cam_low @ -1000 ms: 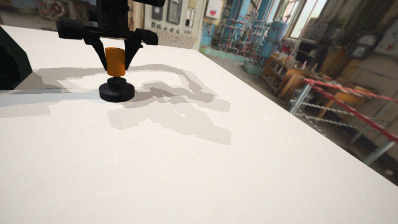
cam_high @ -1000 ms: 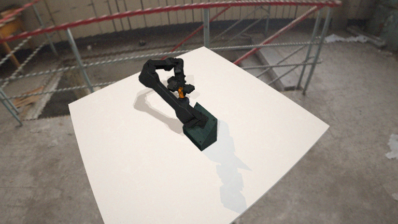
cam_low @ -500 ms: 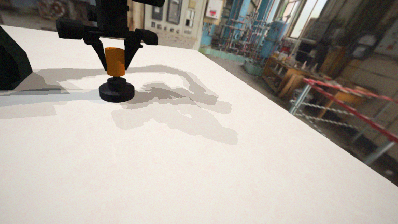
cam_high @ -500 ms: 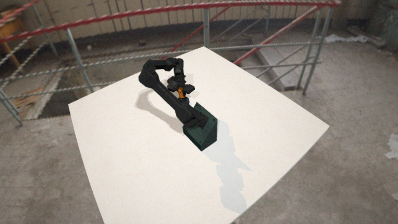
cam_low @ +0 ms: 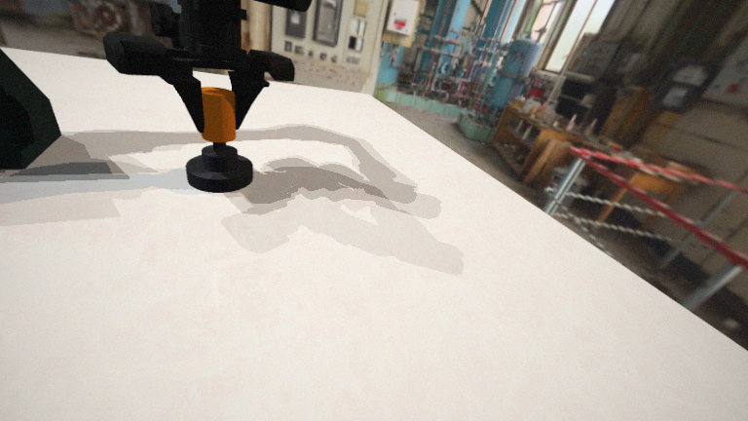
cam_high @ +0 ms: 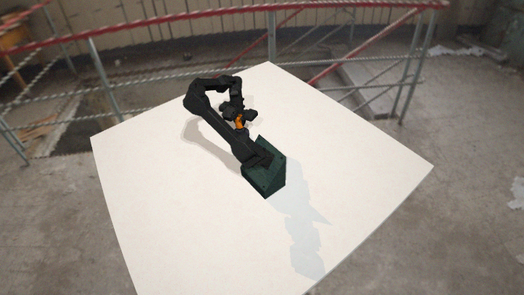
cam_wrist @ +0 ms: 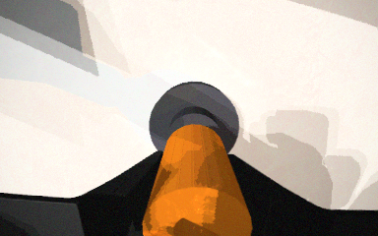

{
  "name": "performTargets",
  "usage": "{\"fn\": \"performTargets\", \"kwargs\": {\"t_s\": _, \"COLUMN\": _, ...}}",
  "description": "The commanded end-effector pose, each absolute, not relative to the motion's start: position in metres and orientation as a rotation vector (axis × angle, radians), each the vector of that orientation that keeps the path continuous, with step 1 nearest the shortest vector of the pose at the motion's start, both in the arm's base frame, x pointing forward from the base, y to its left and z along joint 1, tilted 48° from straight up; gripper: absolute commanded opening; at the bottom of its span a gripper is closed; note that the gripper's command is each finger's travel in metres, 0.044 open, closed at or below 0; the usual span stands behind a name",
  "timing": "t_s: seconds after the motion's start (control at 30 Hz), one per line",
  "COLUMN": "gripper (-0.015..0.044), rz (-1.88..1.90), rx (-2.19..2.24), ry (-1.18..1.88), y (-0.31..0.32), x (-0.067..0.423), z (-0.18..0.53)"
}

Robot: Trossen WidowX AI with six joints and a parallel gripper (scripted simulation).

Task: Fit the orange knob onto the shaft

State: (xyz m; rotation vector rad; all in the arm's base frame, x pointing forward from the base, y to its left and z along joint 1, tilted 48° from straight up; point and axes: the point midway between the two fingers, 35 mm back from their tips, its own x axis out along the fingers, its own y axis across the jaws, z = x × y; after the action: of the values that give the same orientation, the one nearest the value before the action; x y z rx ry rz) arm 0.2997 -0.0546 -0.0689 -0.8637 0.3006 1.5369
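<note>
The orange knob (cam_high: 239, 122) (cam_low: 218, 114) (cam_wrist: 194, 169) is upright, directly above the round dark pedestal (cam_low: 218, 174) (cam_wrist: 167, 110). A short piece of the dark shaft (cam_low: 219, 146) shows between the knob's bottom and the pedestal's raised collar, so the knob is not against the pedestal. Whether the shaft's tip is inside the hole is hidden. My gripper (cam_low: 219, 118) is shut on the knob, with one finger on each side. In the top view the pedestal is mostly hidden by the arm. The flat sides of hole and shaft are not visible.
The arm's dark green base block (cam_high: 266, 172) (cam_low: 24, 118) stands near the pedestal on the white table top (cam_high: 185, 214) (cam_low: 330, 327). The arm arches above the table from that base. Shadows of the arm lie around the pedestal.
</note>
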Motion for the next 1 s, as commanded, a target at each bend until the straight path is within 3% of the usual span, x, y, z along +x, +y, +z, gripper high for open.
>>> {"fn": "performTargets", "kwargs": {"t_s": 0.0, "gripper": 0.0000, "rz": 1.542, "rx": -0.889, "ry": 0.280, "y": -0.0551, "x": 0.3022, "z": -0.0709}}
{"fn": "performTargets", "kwargs": {"t_s": 0.73, "gripper": 0.0000, "rz": 1.542, "rx": -0.889, "ry": 0.280, "y": -0.0545, "x": 0.2985, "z": -0.0670}}
{"fn": "performTargets", "kwargs": {"t_s": 0.97, "gripper": 0.0000, "rz": 1.590, "rx": -1.044, "ry": 0.127, "y": -0.0542, "x": 0.2977, "z": -0.0663}}
